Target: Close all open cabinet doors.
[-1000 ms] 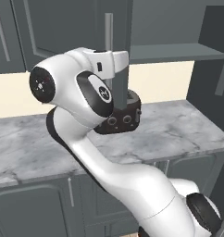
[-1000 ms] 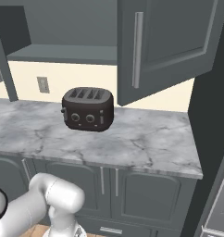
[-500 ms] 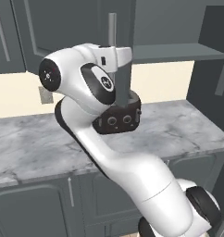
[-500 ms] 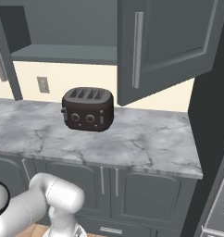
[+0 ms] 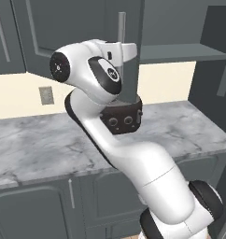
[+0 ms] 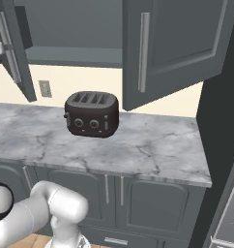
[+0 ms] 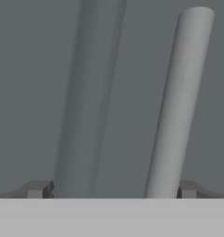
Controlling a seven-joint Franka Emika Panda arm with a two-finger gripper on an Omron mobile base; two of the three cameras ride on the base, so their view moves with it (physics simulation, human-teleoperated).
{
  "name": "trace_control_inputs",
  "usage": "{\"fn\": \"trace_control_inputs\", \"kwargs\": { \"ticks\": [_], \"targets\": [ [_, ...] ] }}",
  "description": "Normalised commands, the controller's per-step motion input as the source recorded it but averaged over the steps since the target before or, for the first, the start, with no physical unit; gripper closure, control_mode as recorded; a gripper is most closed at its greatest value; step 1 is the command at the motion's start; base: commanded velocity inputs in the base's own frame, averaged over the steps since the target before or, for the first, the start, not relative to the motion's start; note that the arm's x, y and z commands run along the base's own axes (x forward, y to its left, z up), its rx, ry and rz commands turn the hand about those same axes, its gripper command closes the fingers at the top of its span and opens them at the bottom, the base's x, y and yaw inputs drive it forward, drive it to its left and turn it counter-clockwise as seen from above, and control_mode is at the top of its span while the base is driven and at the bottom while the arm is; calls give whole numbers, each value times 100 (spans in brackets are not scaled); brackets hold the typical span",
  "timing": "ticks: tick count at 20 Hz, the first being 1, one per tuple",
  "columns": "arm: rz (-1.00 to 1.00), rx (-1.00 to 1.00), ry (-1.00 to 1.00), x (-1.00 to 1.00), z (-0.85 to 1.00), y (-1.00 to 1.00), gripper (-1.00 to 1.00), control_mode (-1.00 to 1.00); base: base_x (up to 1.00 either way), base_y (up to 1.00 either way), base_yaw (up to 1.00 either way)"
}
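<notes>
Two tall dark grey cabinet doors stand open over the counter. The left door [image 5: 131, 79] [image 6: 20, 63] has a silver bar handle [image 5: 121, 28] [image 7: 178, 102]. My gripper [image 5: 129, 50] [image 7: 114, 190] is up against this door's face and is open. The handle rises just inside the right fingertip [image 7: 188, 189], with nothing clamped. The right door [image 6: 182, 43] [image 5: 220, 42] swings far out, its handle [image 6: 144, 51] facing the room. Between the doors the cabinet shelf [image 6: 75, 55] is exposed.
A dark toaster [image 6: 92, 114] sits on the marble counter [image 6: 153, 150] below the open cabinet, partly hidden by my arm in the left base view. A wall outlet [image 5: 46, 95] is on the cream backsplash. Base cabinets [image 6: 153, 203] run under the counter.
My arm has swung to the right with the hand against the left door. That door and its handle have moved right, toward the cabinet. The right door has not moved.
</notes>
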Motion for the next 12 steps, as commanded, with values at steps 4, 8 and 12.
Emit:
{"fn": "trace_control_inputs", "kwargs": {
  "ticks": [4, 8, 12],
  "targets": [
    [0, 0, 0, 46, 0, -31, -100, -100, 0, 0, 0],
    [0, 0, 0, 51, 0, -41, -100, -100, 0, 0, 0],
    [0, 0, 0, 45, 0, -42, -100, -100, 0, 0, 0]
  ]
}}
